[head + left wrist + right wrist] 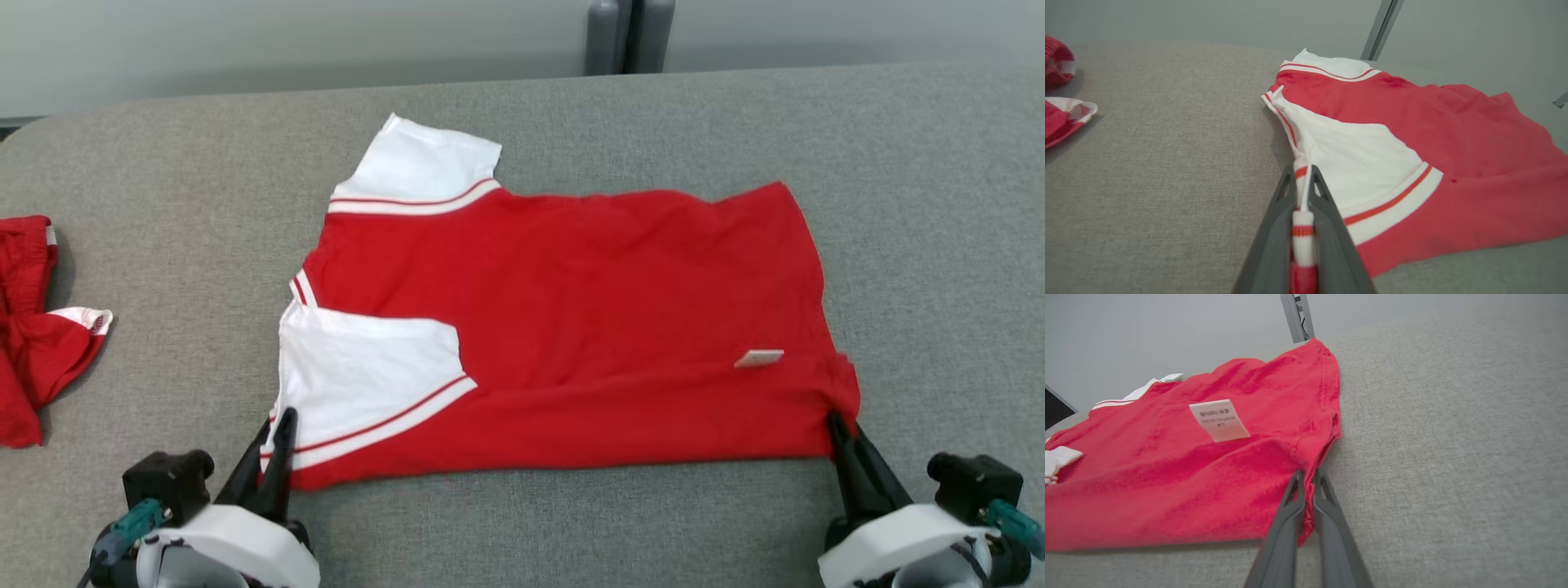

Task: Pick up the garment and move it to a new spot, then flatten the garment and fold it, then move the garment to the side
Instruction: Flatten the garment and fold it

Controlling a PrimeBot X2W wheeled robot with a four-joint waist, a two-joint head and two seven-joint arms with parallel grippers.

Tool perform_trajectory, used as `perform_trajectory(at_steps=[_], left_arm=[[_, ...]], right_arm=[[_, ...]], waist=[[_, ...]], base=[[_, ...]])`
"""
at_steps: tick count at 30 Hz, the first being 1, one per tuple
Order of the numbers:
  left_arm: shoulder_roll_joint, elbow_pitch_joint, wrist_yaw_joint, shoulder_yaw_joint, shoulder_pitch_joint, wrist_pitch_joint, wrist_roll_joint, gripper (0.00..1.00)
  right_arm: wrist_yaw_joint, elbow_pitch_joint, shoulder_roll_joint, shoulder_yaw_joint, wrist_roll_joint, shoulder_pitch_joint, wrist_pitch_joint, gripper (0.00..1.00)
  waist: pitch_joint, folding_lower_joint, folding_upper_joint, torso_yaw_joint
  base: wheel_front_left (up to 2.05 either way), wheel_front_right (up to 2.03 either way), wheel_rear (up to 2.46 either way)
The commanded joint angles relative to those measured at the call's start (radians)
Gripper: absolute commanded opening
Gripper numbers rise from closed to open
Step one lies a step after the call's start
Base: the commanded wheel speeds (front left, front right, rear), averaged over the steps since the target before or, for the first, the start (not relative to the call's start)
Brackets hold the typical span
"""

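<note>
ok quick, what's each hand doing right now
left hand: closed on the shirt, at its striped white edge
right hand: closed on the shirt, at a red corner

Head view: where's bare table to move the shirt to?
Widest bare table: right of the red shirt, out to the edge. Also the strip between it and the crumpled red garment at left, and the band behind it. Crowded: near edge, where left tool and right tool pinch its corners.

A: What colours does the garment (571, 327) show?
B: Red body, white sleeves (367, 376) edged with a thin red stripe, and a white label (758, 358).
A: And beneath it?
B: A grey woven tabletop (939, 204); the other cloth (33, 327) is red with white trim.
</note>
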Motion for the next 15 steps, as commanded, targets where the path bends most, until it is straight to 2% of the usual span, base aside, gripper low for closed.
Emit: perform_trajectory(at_steps=[1, 6, 14, 15], left_arm=[[0.006, -0.030, 0.016, 0.002, 0.029, 0.016, -0.010, 0.00], [-0.002, -0.158, 0.073, -0.012, 0.147, 0.079, -0.015, 0.00], [-0.029, -0.241, 0.132, -0.023, 0.263, 0.111, -0.028, 0.00], [-0.039, -0.246, 0.136, -0.022, 0.266, 0.102, -0.034, 0.29]], right_arm=[[0.000, -0.025, -0.008, -0.005, -0.005, 0.028, 0.018, 0.00], [0.000, -0.118, -0.005, -0.035, -0.019, 0.139, 0.086, 0.00], [0.000, -0.177, 0.012, -0.074, -0.027, 0.236, 0.144, 0.00], [0.000, -0.180, 0.013, -0.074, -0.028, 0.239, 0.153, 0.03]], waist=[[-0.013, 0.0000, 0.0000, 0.003], [-0.051, 0.0000, 0.0000, 0.003], [-0.086, 0.0000, 0.0000, -0.006], [-0.086, 0.0000, 0.0000, -0.007]], base=[[0.00, 0.00, 0.00], [0.00, 0.00, 0.00], [0.00, 0.00, 0.00], [0.00, 0.00, 0.00]])
